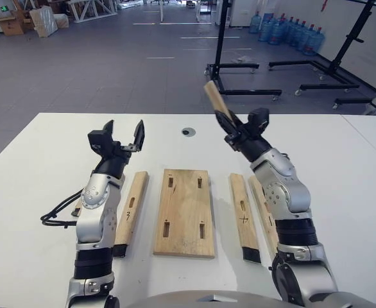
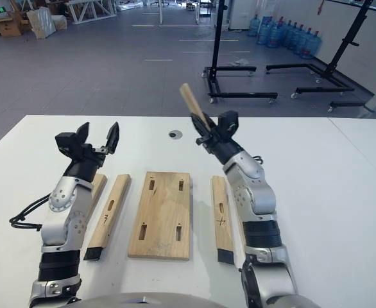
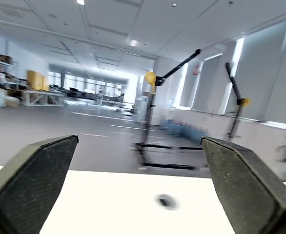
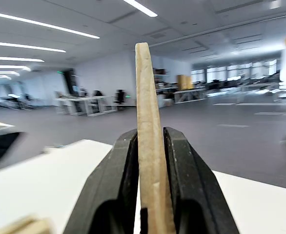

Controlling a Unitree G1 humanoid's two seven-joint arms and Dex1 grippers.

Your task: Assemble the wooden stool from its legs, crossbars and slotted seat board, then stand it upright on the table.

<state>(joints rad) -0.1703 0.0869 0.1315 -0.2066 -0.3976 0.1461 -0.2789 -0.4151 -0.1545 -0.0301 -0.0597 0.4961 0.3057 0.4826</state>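
White table (image 1: 342,192), assembly barely begun. Pale slotted wooden seat board (image 1: 184,212) lies flat at centre, flat slotted wooden legs (image 1: 132,212) just beside it, left and right. My right gripper (image 1: 228,122) clamps short pale wooden crossbar (image 1: 213,97), raised over far side. My left gripper (image 1: 124,126) hangs wide, empty, left. I judge step: crossbar fitting. Next: pass it to my left gripper.

Both head eyes looked forward and down, sharing the flat white table (image 1: 40,147). Wrist cameras sat close behind the black two-fingered left gripper (image 3: 140,140) and right gripper (image 4: 150,130), facing level across it.
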